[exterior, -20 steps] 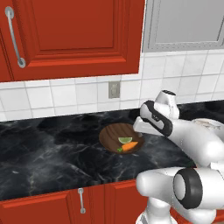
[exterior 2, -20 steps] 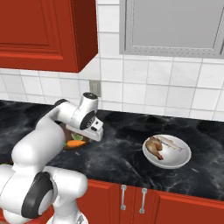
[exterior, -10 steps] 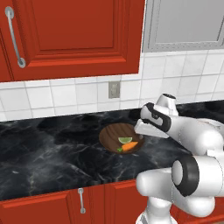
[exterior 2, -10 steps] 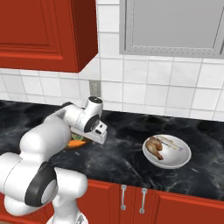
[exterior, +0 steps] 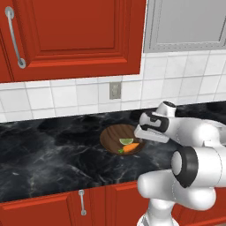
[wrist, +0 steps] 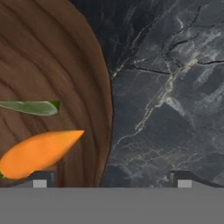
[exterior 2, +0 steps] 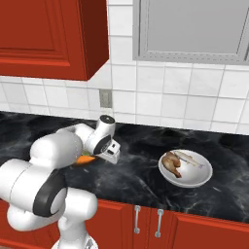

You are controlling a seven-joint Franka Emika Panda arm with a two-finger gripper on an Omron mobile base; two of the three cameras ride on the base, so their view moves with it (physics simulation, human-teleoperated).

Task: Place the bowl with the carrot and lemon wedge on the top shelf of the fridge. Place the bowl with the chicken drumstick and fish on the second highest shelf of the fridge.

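The dark brown wooden bowl [exterior: 114, 136] sits on the black marble counter with the orange carrot [exterior: 130, 148] and the lemon wedge [exterior: 126, 141] inside it. My gripper [exterior: 145, 133] hovers low over the bowl's right edge. In the hand view my gripper [wrist: 111, 180] is open, its tips wide apart on either side of the bowl's rim [wrist: 106, 131], with the carrot [wrist: 39, 152] and the lemon wedge [wrist: 30, 107] close by. The white bowl [exterior 2: 194, 178] with the chicken drumstick [exterior 2: 171, 164] and the fish [exterior 2: 187, 156] stands further right on the counter. The fridge shelves are out of view.
Red upper cabinets [exterior: 75, 35] and a grey panel [exterior 2: 194, 29] hang above the tiled backsplash, which carries a wall outlet [exterior: 115, 90]. Red lower cabinet doors [exterior 2: 160, 228] run under the counter's front edge.
The hand has sunk a little toward the brown bowl's right rim. Its jaws have stayed wide. Both bowls rest where they were.
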